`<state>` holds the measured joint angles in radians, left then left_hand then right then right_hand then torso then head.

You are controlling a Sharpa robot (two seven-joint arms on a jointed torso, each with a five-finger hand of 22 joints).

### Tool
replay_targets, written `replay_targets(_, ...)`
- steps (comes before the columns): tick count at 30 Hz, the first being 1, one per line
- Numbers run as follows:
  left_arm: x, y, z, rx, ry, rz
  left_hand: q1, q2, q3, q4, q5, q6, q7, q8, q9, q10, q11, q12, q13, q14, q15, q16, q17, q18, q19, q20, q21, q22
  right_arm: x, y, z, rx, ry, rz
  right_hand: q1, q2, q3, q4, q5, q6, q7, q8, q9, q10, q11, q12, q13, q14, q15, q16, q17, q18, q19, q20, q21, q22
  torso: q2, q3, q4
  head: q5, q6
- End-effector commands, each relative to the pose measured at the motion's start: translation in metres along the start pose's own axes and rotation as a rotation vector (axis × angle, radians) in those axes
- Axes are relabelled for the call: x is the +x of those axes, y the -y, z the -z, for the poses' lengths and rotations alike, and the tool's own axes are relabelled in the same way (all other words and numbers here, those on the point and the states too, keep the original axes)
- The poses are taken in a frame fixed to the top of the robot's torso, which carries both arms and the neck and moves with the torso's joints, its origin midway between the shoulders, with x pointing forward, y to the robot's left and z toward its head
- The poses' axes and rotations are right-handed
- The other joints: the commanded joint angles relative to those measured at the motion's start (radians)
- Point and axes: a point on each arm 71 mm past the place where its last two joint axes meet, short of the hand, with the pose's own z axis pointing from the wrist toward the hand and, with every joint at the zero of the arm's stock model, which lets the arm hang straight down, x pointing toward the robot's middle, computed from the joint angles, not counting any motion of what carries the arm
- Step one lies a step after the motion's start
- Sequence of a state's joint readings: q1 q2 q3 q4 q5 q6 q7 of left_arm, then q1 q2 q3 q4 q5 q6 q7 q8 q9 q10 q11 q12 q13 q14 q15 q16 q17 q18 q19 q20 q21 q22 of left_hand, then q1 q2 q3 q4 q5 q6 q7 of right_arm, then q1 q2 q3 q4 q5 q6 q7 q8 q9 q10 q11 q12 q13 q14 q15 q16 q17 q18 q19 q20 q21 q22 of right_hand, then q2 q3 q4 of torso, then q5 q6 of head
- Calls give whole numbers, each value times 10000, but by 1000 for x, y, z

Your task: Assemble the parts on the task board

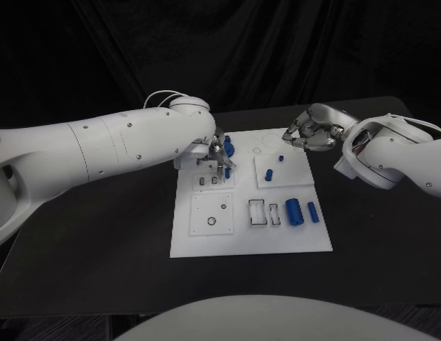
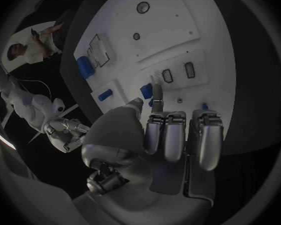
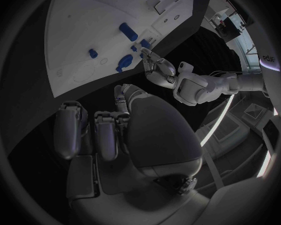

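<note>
While the task board lay in the middle of the black surface, the left hand stood over the board's upper left part, and the right hand hung at its upper right corner, just off the edge. In the left wrist view the left hand's fingers were curled toward the palm, with a small blue part at the tip of the thumb and forefinger; it looked pinched there, though the contact itself was too small to make out, so I could not tell for certain whether it was held or merely touched. The part's long axis seemed to run upright, toward the board. Just beyond it on the board sat two small dark rectangular slots, and the coming move probably turned on lining the part up with one of them or with a hole beside them; the left hand was plainly the nearer one.

The right hand's fingers were curled in with nothing visible between them. Other blue parts lay at the lower right of the board, beside two rectangular recesses, and a smaller one lay near the centre. The left arm hid the board's upper left corner in the head view.
</note>
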<state>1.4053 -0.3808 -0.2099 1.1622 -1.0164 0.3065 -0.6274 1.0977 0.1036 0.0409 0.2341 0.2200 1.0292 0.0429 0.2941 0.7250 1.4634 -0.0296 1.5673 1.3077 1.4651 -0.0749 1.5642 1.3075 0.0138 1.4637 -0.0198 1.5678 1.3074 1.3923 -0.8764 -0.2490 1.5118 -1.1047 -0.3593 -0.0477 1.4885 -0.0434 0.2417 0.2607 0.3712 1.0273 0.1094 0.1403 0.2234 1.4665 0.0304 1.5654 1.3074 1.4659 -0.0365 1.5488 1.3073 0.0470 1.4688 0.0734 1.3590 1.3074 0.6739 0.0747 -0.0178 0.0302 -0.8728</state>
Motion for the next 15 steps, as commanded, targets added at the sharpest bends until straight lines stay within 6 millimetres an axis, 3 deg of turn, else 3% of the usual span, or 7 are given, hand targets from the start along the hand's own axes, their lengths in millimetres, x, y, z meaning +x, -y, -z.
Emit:
replay_targets(1, 2, 2, -1, 195, -92, -23, 117, -20, 61, 5, 64, 64, 13, -32, -9, 1074, 44, 35, 2631, 1057, 66, 66, 2633, -138, 1071, -76, 30, 2634, 1, 1, 0, 174, -66, -5, 113, 17, 81, 5, 26, 14, 7, -35, 11, 895, 30, -49, 2517, 936, 41, -52, 2364, 52, -21, 32, -58, 1948, -2, 7, -17, 11, 2)
replay_targets(15, 6, 5, -3, 330, -248, -95, 144, -14, 97, -24, 95, 65, 16, -67, -12, 1074, 44, 35, 2631, 1057, 66, 66, 2633, -138, 1071, -79, 30, 2634, 2, 1, 0, 207, -130, 0, 127, 18, 96, -7, 42, 10, 8, -38, 13, 860, 32, -72, 2490, 920, 43, -90, 2325, 72, -60, 33, -142, 1921, -4, 10, -7, 31, 2)
